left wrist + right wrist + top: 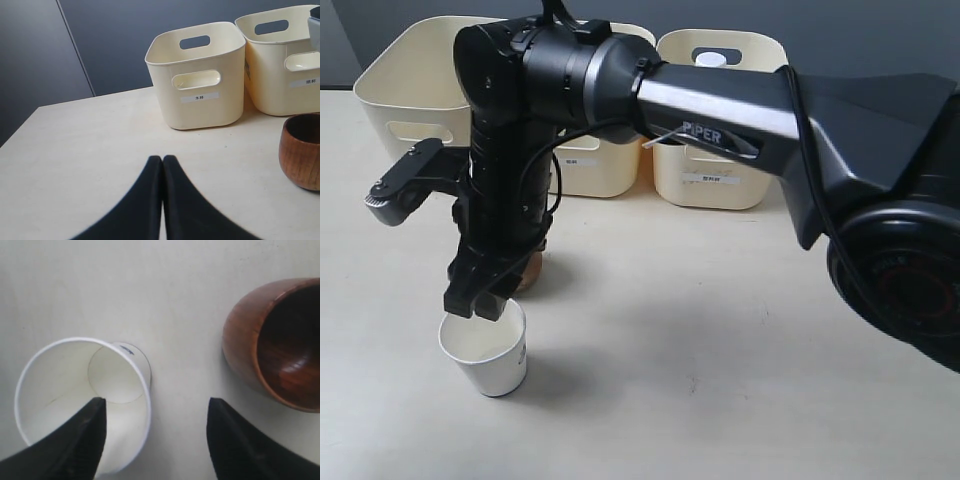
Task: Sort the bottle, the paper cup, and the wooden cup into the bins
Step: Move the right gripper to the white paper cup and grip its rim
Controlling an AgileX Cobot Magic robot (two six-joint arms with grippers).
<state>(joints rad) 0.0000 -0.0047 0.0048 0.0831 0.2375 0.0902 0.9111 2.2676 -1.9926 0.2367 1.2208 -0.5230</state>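
Directly above the paper cup [82, 405], the right hand [155, 440] hangs spread, one finger inside its rim.

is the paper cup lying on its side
No, the paper cup stands upright on the table with its open mouth facing up, under the right gripper.

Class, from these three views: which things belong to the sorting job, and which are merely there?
Job: paper cup, wooden cup, bins, bottle cap showing in the rightmost bin, open right gripper.
Merely there: table, shut left gripper.
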